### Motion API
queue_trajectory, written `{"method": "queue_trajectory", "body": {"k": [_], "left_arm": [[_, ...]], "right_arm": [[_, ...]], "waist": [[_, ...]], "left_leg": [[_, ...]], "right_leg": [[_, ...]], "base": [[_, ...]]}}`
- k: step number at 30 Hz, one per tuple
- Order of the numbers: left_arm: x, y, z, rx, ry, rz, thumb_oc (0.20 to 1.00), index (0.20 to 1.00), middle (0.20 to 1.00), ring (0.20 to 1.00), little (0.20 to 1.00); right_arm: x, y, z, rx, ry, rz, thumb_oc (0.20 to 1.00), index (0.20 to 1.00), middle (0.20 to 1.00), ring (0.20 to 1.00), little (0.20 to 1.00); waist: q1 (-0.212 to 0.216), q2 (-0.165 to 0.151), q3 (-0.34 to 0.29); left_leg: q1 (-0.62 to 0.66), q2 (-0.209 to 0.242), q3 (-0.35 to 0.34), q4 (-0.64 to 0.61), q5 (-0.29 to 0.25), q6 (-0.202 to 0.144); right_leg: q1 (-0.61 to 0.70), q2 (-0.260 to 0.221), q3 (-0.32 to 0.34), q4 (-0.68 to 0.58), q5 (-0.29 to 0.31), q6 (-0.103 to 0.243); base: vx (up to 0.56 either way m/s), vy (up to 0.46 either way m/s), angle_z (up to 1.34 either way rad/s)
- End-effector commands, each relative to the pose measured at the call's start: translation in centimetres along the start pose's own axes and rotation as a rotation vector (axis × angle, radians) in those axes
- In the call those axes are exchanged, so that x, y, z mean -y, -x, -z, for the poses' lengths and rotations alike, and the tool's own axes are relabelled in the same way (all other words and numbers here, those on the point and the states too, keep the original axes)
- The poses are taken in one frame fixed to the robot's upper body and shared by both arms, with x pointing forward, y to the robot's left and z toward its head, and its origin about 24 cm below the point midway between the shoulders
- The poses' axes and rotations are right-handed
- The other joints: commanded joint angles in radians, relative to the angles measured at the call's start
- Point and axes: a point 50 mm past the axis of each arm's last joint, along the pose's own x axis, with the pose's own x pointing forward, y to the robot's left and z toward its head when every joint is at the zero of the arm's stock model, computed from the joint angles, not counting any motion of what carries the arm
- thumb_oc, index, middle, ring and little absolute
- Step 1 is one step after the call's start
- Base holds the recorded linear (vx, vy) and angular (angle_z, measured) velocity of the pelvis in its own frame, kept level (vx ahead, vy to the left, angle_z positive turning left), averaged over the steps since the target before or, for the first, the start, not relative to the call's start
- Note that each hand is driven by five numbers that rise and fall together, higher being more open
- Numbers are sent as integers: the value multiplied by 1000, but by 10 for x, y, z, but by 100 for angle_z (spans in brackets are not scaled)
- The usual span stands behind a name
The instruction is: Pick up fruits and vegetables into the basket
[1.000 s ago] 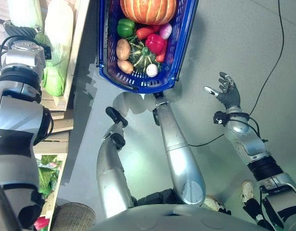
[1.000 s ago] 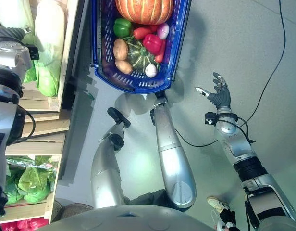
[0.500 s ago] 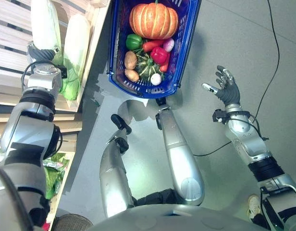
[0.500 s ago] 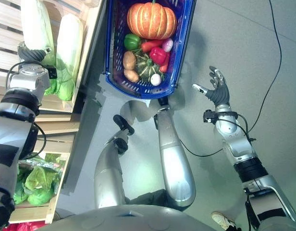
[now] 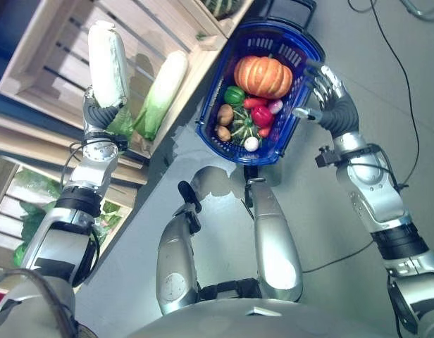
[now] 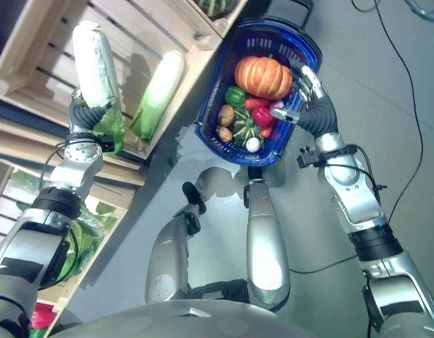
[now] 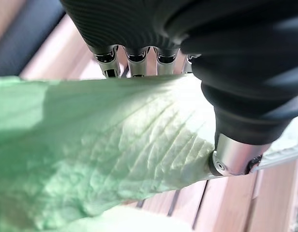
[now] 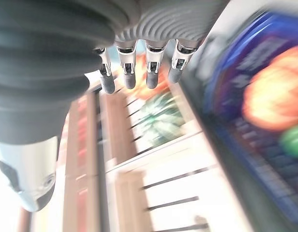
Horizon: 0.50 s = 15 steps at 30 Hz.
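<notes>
My left hand (image 5: 99,117) is shut on a long pale napa cabbage (image 5: 108,67), which stands up out of its grip in front of the wooden crate (image 5: 48,63). In the left wrist view the fingers (image 7: 134,60) and thumb (image 7: 236,159) curl round its green leaf (image 7: 115,145). The blue basket (image 5: 307,44) stands on the floor and holds an orange pumpkin (image 5: 263,76), a green pepper (image 5: 234,94), a red pepper (image 5: 262,116), potatoes (image 5: 225,113) and a dark squash (image 5: 243,128). My right hand (image 5: 335,105) is open at the basket's right rim, holding nothing.
A second napa cabbage (image 5: 160,91) lies in the crate beside the held one. Leafy greens (image 6: 90,225) fill a lower shelf at the left. Another crate with a dark squash (image 5: 220,5) stands beyond the basket. Grey floor lies to the right.
The camera has swung, so the whole scene has shifted. My left hand has lifted the cabbage off the crate bed. My right hand has moved from open floor to the basket's right rim.
</notes>
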Motion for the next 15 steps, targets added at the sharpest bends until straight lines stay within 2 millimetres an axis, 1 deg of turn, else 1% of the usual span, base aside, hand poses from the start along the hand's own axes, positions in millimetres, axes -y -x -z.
{"method": "queue_trajectory", "body": {"k": [1,2,4,5,9,11,12,15], "left_arm": [[-32,-4,-17,140,-35,-124,200,200,200,200,200],[-30,-2,-27,208,-36,-108,200,200,200,200,200],[-28,-1,-35,246,-27,-86,200,200,200,200,200],[-25,0,-43,289,-43,-70,200,200,200,200,200],[-13,5,-67,426,-106,0,200,200,200,200,200],[-8,7,-75,469,-123,21,200,200,200,200,200],[-3,10,-80,505,-133,48,200,200,200,200,200],[11,16,-94,567,-142,111,200,200,200,200,200]], "right_arm": [[-15,-11,-28,136,-93,-41,1000,1000,1000,1000,1000],[-25,-18,-33,144,-114,-73,1000,1000,1000,1000,1000],[-34,-24,-36,147,-159,-95,1000,1000,1000,1000,1000],[-40,-27,-37,145,-216,-110,1000,1000,1000,1000,1000],[-61,-35,-43,148,-388,-171,1000,1000,1000,1000,1000],[-69,-37,-44,141,-458,-196,1000,1000,1000,1000,1000],[-75,-39,-47,145,-512,-213,1000,1000,1000,1000,1000],[-90,-44,-51,149,-568,-231,1000,1000,1000,1000,1000]], "waist": [[18,-21,-21],[38,-27,-27],[53,-32,-35],[63,-36,-40],[87,-44,-55],[95,-46,-58],[103,-48,-62],[121,-52,-70]], "left_leg": [[-13,-26,15,106,-95,36],[8,-30,6,100,-94,39],[18,-31,0,98,-92,42],[28,-32,-4,95,-93,44],[50,-36,-13,91,-95,49],[55,-38,-16,90,-96,50],[61,-41,-19,88,-97,52],[72,-43,-26,89,-102,54]], "right_leg": [[103,-43,-23,-93,-7,63],[135,-49,-36,-106,0,63],[152,-53,-44,-112,4,64],[167,-55,-51,-117,6,64],[202,-60,-65,-133,14,69],[212,-61,-70,-138,17,70],[221,-63,-75,-143,19,72],[244,-67,-87,-155,24,77]], "base": [[-1,-78,17],[4,-108,25],[11,-100,23],[14,-88,19],[6,-79,10],[1,-55,15],[-12,-70,19],[-9,-70,17]]}}
